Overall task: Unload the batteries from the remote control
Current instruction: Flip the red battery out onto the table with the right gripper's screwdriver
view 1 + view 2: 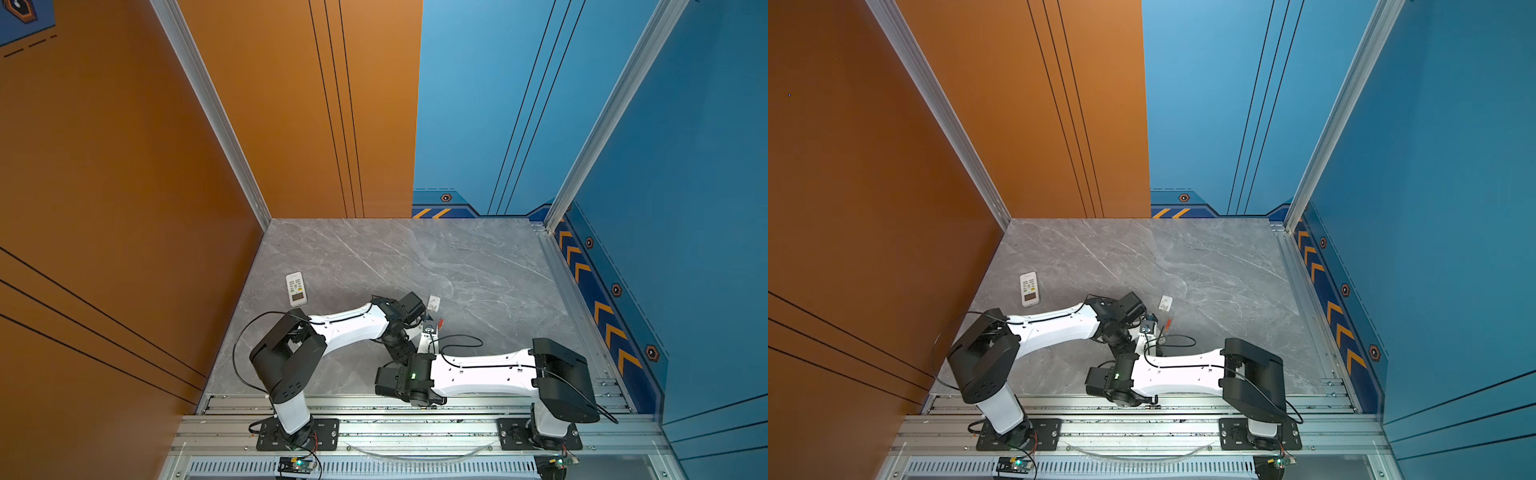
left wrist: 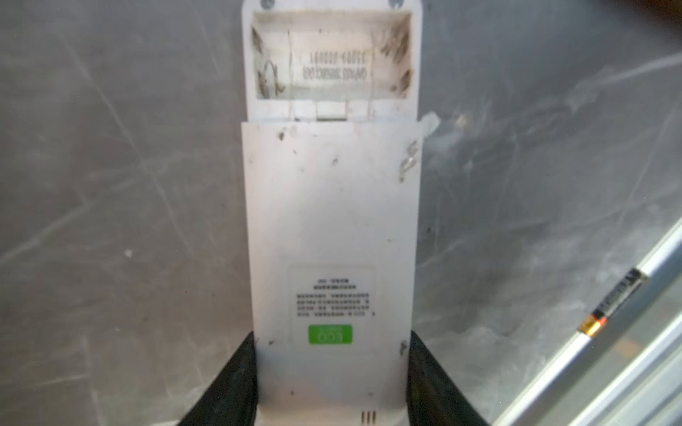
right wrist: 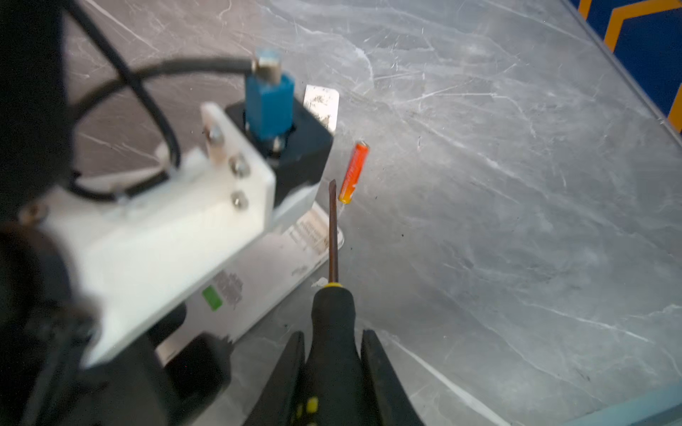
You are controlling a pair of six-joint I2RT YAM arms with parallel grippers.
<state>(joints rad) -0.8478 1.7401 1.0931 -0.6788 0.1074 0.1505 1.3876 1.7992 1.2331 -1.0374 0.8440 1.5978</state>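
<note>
Battery near open end of remote

This is a robotics lab test cell, not a lived-in room. The left arm and right arm, both white and black, are bolted to slotted aluminium rails at the front of a grey marble-patterned tabletop. Aluminium posts frame printed wall panels, orange and blue, with chevron markings. A bare circuit board with a lit green LED sits below the rails.
</note>
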